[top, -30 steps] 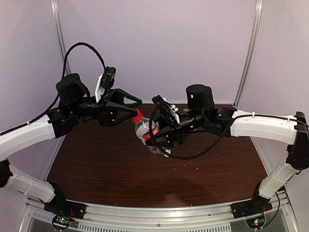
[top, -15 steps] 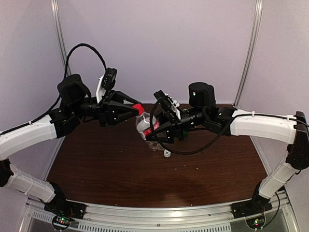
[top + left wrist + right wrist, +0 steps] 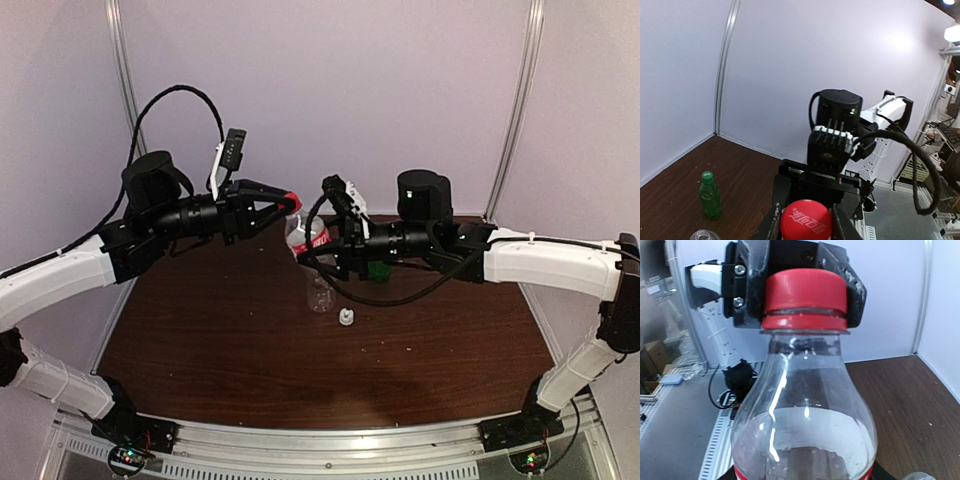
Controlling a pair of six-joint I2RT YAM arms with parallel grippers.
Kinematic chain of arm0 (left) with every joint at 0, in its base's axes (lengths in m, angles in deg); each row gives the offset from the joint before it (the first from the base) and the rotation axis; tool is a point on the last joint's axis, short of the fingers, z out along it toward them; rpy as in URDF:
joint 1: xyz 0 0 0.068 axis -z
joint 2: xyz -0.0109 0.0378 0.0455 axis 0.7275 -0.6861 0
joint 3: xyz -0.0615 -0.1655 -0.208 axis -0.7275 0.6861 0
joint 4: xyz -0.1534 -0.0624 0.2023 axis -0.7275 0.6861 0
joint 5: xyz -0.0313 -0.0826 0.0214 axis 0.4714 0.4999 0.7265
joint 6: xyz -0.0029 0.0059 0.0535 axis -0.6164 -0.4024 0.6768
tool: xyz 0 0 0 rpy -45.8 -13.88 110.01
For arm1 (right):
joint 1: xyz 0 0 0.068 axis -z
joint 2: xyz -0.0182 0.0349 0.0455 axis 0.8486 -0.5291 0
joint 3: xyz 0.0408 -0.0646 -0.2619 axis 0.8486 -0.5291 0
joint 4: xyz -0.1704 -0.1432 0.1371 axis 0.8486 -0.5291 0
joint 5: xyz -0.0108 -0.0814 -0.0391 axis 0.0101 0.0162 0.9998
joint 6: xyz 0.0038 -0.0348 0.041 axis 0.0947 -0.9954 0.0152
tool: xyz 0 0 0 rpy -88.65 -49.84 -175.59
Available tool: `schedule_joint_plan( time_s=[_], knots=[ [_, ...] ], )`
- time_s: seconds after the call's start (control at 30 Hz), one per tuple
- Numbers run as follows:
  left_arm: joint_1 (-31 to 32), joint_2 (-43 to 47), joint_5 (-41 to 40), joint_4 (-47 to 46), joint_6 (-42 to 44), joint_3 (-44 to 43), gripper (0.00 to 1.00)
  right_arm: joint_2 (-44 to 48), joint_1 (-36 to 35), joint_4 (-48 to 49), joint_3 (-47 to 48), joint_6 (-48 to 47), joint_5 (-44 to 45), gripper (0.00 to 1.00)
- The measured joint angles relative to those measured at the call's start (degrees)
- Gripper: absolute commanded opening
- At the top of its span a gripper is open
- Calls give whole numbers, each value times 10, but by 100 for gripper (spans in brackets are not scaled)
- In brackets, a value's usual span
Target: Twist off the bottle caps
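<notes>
- The left pincer (image 3: 283, 203) was pinching the red cap (image 3: 805, 296) from two sides. Its fingers (image 3: 747, 287) sat against the ribbed wall, high above the surface (image 3: 200, 340).
- To do this turn well, I judge the wrist should roll about the cap's own axis. The squeeze should be firm enough that the ribs do not slip. The pincer should give a little along the neck as the thread backs off, with no sideways pull.
- The red-labelled bottle (image 3: 805, 430) was in mid-air between the arms, its neck toward the left arm and its cap not yet off.
- The right pincer (image 3: 325, 250) was pressed onto the labelled body of that bottle. It probably needed only enough force to stop the bottle spinning, since thin plastic would buckle under more. There looked to be no liquid inside, so the mouth did not need to be held upward.
- Bottles counted three. One was in the pincers. One clear bottle (image 3: 320, 292) stood on the surface below them. One green bottle (image 3: 710, 197) stood further back.
- Caps counted three. The red one was on its bottle. A green cap (image 3: 707, 175) was on the green bottle. A white cap (image 3: 346, 318) lay loose on the surface just beside the clear bottle, so I judge that bottle was already opened.
</notes>
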Motion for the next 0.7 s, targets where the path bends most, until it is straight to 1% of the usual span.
schedule_joint_plan(
  time_s=[0.17, 0.23, 0.33, 0.43, 0.53, 0.63, 0.7],
  knots=[
    [23, -2, -153, 66, -40, -18, 8, 6, -14, 9, -17, -10, 148, 36],
    [31, -4, -195, 82, -50, -24, 12, 6, -22, 9, -20, -15, 196, 35],
    [39, -15, -242, 96, -60, -38, 25, 6, -29, 8, -20, -22, 247, 36],
    [40, -27, -254, 102, -60, -49, 39, 6, -30, 5, -20, -26, 269, 37],
    [40, -30, -254, 109, -43, -52, 54, 6, -29, -3, -20, -29, 274, 39],
    [40, -29, -246, 114, -9, -52, 68, 7, -23, -15, -21, -33, 264, 40],
    [40, -23, -236, 123, 14, -52, 75, 8, -19, -23, -21, -37, 246, 41]
  ],
)
